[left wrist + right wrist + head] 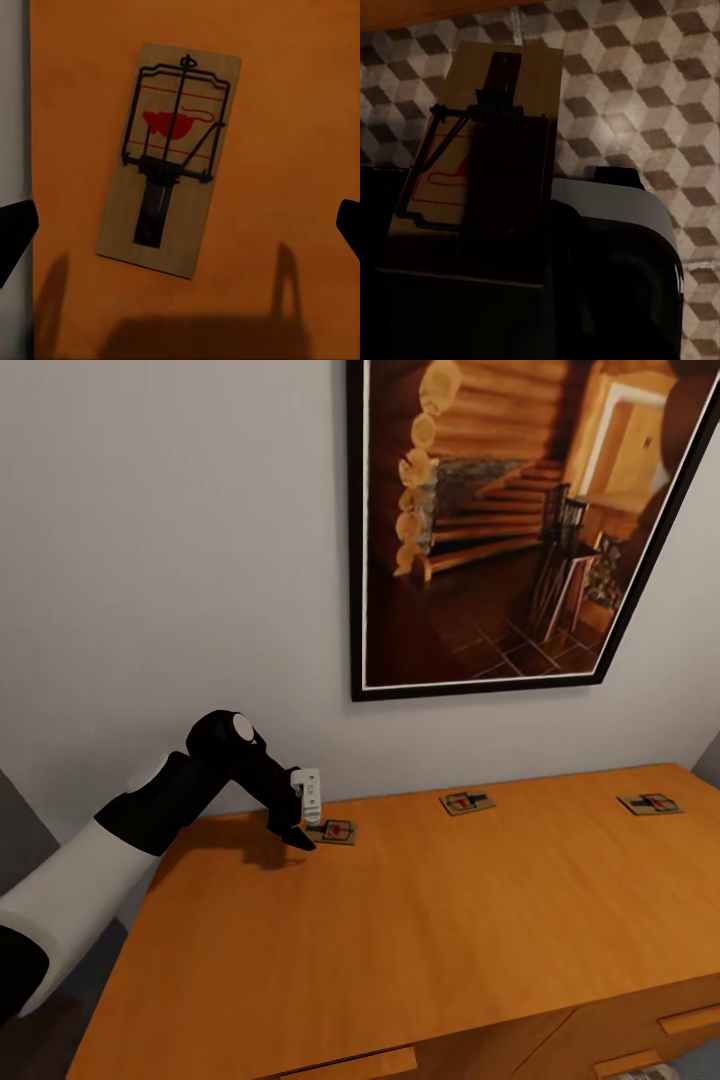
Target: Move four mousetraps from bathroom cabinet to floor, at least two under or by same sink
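Note:
Three mousetraps lie along the back of the cabinet point(400, 950) top: one at the left point(333, 831), one in the middle point(466, 801), one at the right point(650, 803). My left gripper point(301, 828) hangs open just over the left one, pointing down. In the left wrist view this mousetrap point(171, 157) lies flat between the spread black fingertips point(15, 232), untouched. In the right wrist view my right gripper point(472, 247) is shut on another mousetrap point(502, 97), held above the cube-patterned bathroom floor point(645, 90). The bathroom sink is out of view.
A large black-framed picture point(520, 520) hangs on the white wall behind the cabinet. Drawer handles point(690, 1020) show on the cabinet front. The cabinet's left edge point(120, 970) drops to the floor beside my left arm.

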Controlling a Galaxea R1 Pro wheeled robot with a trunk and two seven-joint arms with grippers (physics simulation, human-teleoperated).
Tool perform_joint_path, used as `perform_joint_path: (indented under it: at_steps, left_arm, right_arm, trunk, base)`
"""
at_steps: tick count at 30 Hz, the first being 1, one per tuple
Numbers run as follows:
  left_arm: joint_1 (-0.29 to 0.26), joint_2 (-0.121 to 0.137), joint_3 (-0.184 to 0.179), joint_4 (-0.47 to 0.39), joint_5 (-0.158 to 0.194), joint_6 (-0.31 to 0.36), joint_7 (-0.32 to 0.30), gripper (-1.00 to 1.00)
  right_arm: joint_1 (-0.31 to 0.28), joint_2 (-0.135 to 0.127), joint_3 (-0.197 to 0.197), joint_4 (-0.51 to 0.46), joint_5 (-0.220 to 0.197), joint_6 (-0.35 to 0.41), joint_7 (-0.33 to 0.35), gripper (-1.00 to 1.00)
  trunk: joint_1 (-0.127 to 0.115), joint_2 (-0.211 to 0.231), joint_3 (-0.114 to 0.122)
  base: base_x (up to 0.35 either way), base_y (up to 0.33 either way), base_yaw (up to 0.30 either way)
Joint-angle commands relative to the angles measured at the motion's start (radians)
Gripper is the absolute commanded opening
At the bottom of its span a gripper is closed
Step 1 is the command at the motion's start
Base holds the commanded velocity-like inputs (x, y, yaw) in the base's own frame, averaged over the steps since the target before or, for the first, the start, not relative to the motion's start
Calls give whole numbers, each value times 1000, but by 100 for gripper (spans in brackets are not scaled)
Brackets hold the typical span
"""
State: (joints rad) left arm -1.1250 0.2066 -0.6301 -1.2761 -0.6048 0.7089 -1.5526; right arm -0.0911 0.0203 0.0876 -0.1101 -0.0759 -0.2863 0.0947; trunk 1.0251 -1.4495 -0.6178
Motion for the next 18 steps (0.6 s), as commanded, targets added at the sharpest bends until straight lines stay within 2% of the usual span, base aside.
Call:
perform_joint_path:
  at_steps: [1, 11, 18]
  left_arm:
    - [-1, 0, -1, -1, -7, 11, -7, 100]
    - [-1, 5, 1, -7, -7, 11, -9, 100]
    - [-1, 20, 2, -9, 1, 10, -13, 100]
  right_arm:
    - [-1, 0, 7, 1, -12, -4, 5, -100]
    - [-1, 0, 7, 1, -12, -4, 5, -100]
    - [-1, 0, 7, 1, -12, -4, 4, -100]
  trunk:
    - [0, -1, -3]
    - [0, -1, -17]
    - [0, -1, -21]
  base:
    - [0, 0, 0]
    - [0, 0, 0]
    - [0, 0, 0]
